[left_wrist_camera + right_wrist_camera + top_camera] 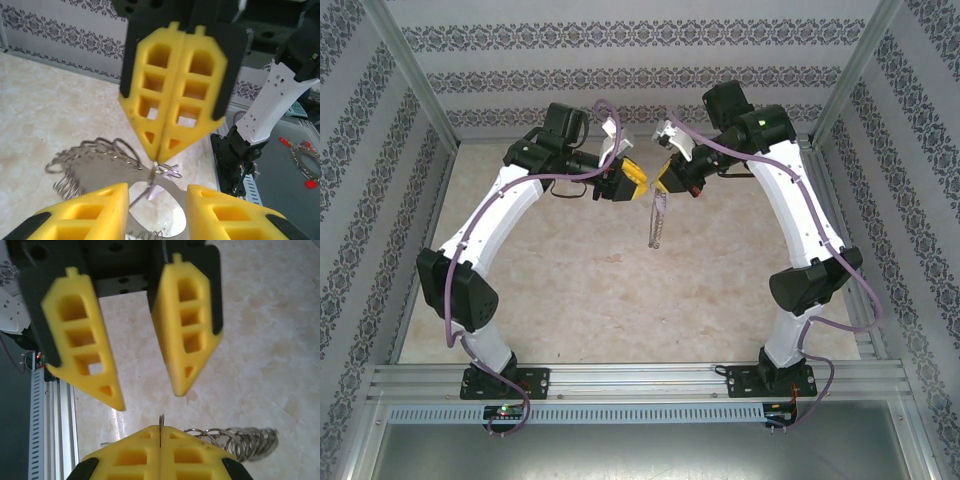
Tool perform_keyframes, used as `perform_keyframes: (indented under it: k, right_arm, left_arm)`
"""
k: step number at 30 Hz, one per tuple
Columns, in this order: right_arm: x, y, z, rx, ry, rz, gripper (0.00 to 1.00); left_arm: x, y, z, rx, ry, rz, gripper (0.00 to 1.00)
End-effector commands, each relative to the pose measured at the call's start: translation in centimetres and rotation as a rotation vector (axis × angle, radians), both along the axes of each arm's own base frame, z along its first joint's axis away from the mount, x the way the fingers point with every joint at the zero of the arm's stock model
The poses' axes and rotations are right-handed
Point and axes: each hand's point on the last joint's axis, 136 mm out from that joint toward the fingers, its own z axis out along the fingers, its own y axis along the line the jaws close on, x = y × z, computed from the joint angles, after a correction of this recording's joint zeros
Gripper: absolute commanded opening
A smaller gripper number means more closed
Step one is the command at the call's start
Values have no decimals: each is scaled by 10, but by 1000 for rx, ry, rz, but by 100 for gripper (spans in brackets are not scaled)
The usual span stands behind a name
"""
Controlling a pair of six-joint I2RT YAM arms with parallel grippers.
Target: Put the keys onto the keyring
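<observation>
Your marbled table lies under the left arm and right arm, which meet nose to nose above its far half. Your right gripper has its yellow fingers pressed together on the thin wire of the keyring. The keyring hangs below it, silvery loops bunched to one side. Your left gripper faces it, fingers apart, nothing between them, tips just beside that pinch. Past the aluminium rail, a second ring with red bits lies well apart. A tiny pale lilac piece, possibly the key, sits right under the pinch, but it is too small to be sure.
</observation>
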Motion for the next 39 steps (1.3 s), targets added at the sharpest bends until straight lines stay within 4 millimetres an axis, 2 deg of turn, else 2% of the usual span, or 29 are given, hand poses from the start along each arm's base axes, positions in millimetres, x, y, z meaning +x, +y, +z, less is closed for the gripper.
perform_keyframes:
  k: [1, 22, 26, 32, 37, 38, 39]
  right_arm:
    - [-9, 4, 5, 5, -4, 37, 0]
    - [-11, 13, 16, 57, -25, 58, 0]
    - [-10, 13, 17, 65, -34, 57, 0]
    - [-9, 14, 18, 76, -36, 53, 0]
    - [-5, 13, 22, 91, -55, 28, 0]
    - [-3, 12, 23, 100, -60, 14, 5]
    - [0, 9, 25, 108, -65, -6, 21]
  left_arm:
    - [-6, -3, 4, -21, -5, -45, 35]
    - [-15, -15, 9, -68, 4, -106, 35]
    - [-18, -17, 10, -76, 9, -123, 24]
    - [-18, -20, 10, -82, 6, -131, 1]
    - [-17, -20, 12, -90, -10, -125, 0]
    - [-16, -20, 12, -90, -15, -119, 0]
    - [-15, -21, 12, -90, -21, -108, 0]
